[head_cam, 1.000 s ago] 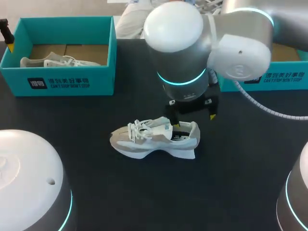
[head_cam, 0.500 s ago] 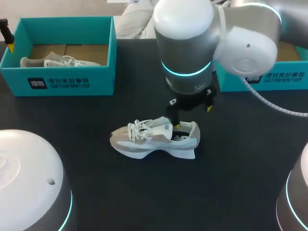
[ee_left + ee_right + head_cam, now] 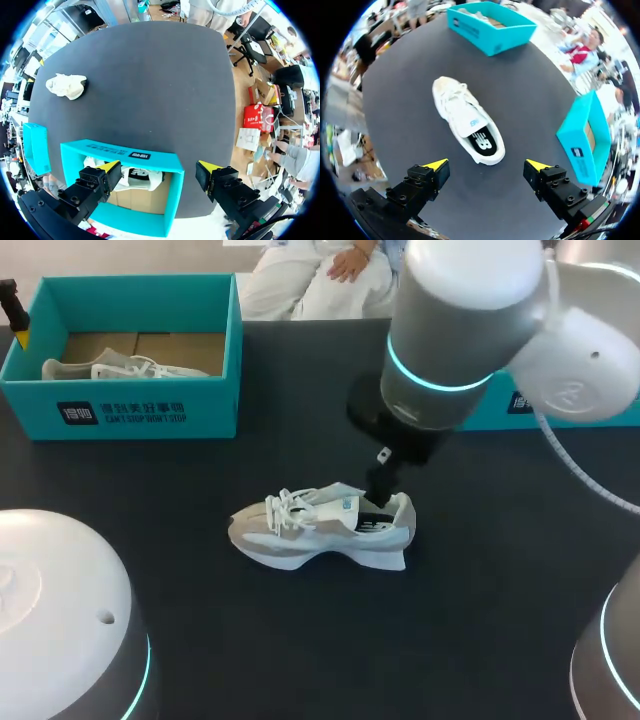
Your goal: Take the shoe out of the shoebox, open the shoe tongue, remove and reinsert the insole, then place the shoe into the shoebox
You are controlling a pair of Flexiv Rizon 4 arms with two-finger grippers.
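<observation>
Swung rightward, the right arm (image 3: 460, 340) now stands higher over the tabletop (image 3: 180, 480). The white laced shoe (image 3: 320, 528) sits mid-tabletop on its sole, long axis side to side, toe toward my left, dark insole showing. The right claw (image 3: 487, 165) and left claw (image 3: 160, 167) gape wide, empty.

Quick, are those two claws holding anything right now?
Left gripper: open, empty, at the teal cardboard shoebox.
Right gripper: open, empty, facing the white lace-up sneaker.

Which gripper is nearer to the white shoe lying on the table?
Right. The right gripper hangs just above the shoe; the left gripper is far off, by the teal shoebox.
</observation>
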